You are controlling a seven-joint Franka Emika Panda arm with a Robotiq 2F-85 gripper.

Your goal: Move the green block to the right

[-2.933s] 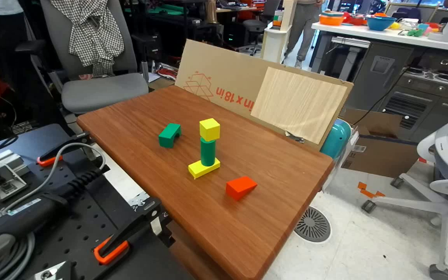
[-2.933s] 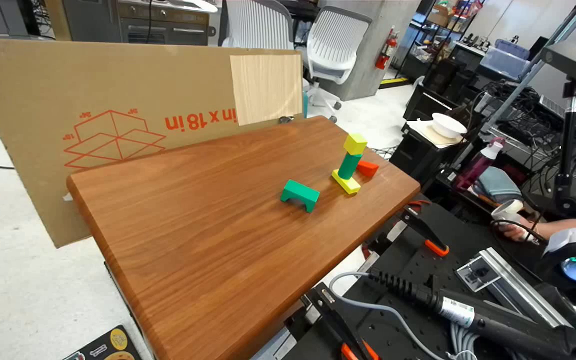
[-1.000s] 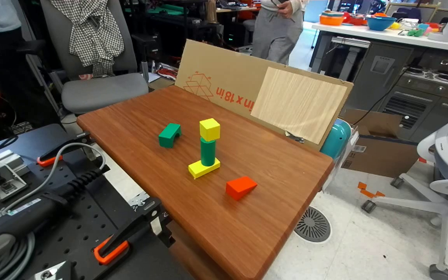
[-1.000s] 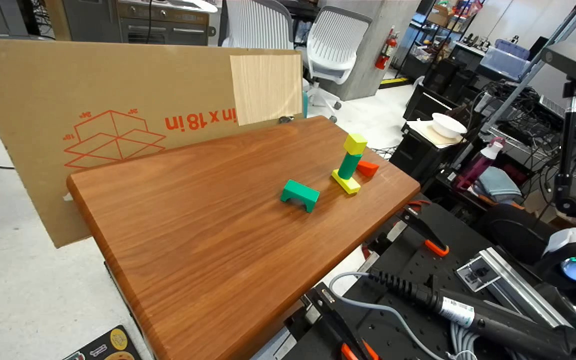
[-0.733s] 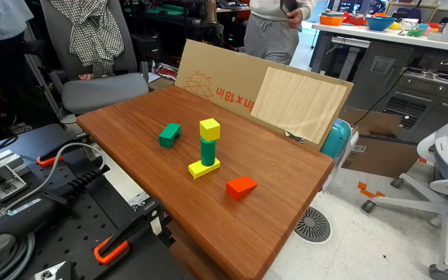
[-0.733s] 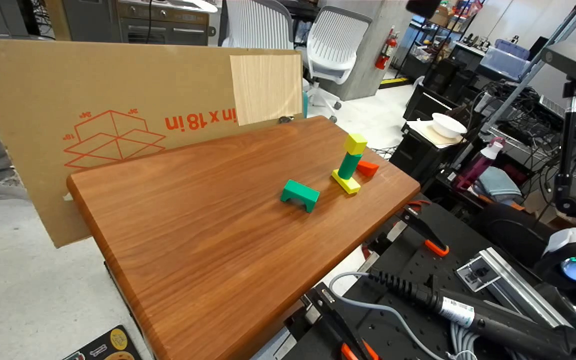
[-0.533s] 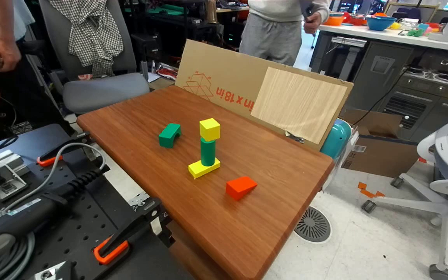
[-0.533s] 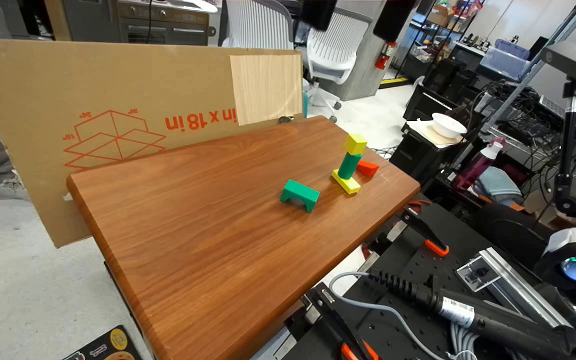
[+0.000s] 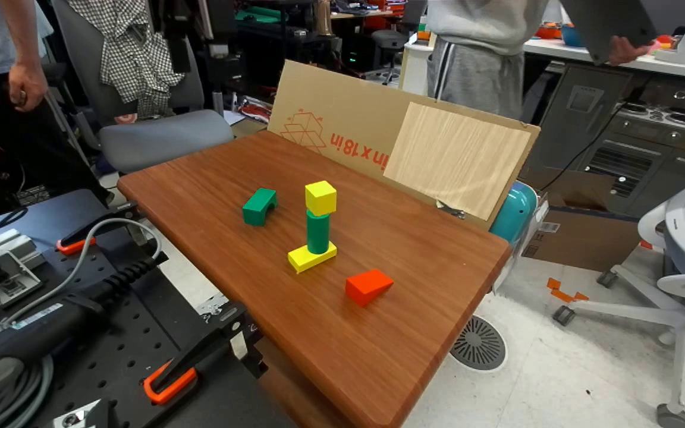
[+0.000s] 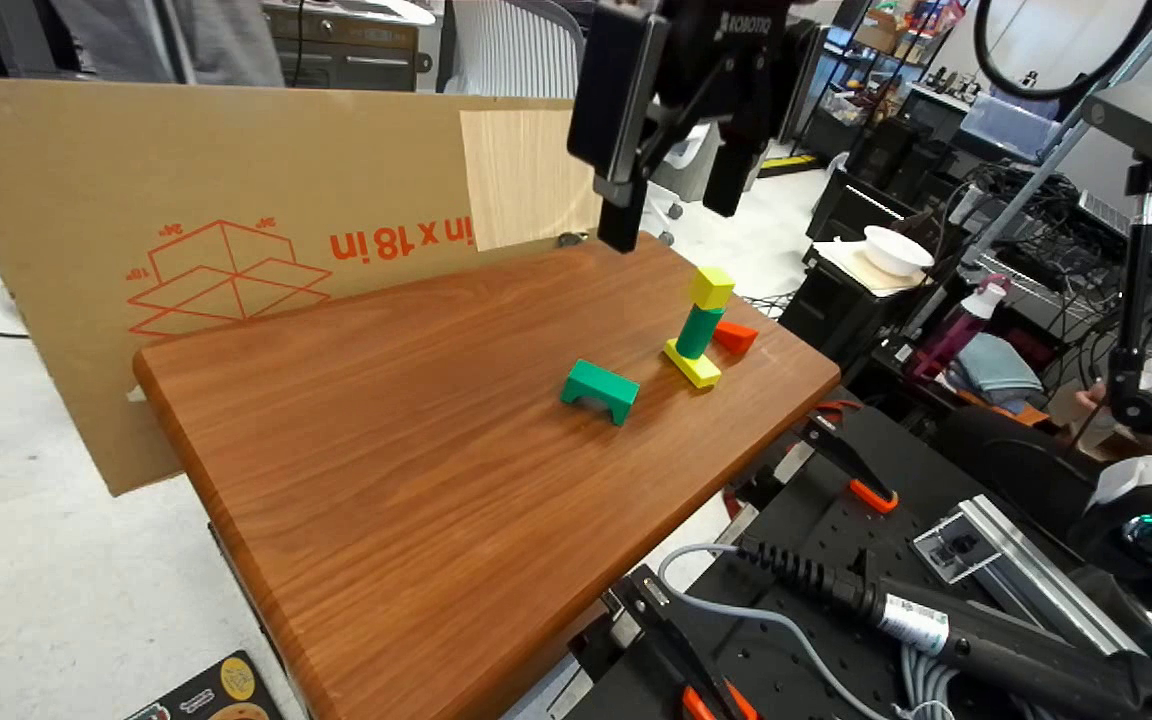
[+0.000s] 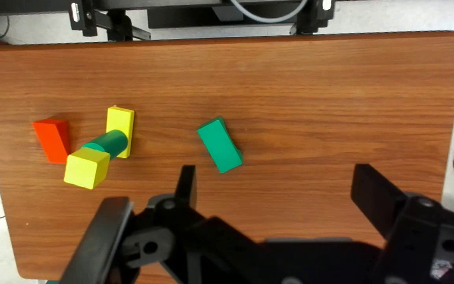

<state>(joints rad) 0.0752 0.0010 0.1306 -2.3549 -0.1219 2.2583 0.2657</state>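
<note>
Plainly the tool [image 11: 276, 173] hangs spread and empty; beyond it in the wrist view the green arch block [image 11: 220, 144] lies on the bench [image 11: 329, 94], long axis slanting across the tool's closing line.

In the wrist view, ahead of the jaws' gap, the green arch-shaped block [image 11: 220, 145] lies on the brown wooden table [image 11: 329, 90]; left of both jaws stand the yellow-green block stack [image 11: 110, 142], then the red wedge [image 11: 53, 141].

Exterior view: red block [image 10: 739, 338] partly hidden behind stack [image 10: 700, 333]; housing [image 10: 701, 50] above fingers [image 10: 621, 216] cut off.
</note>
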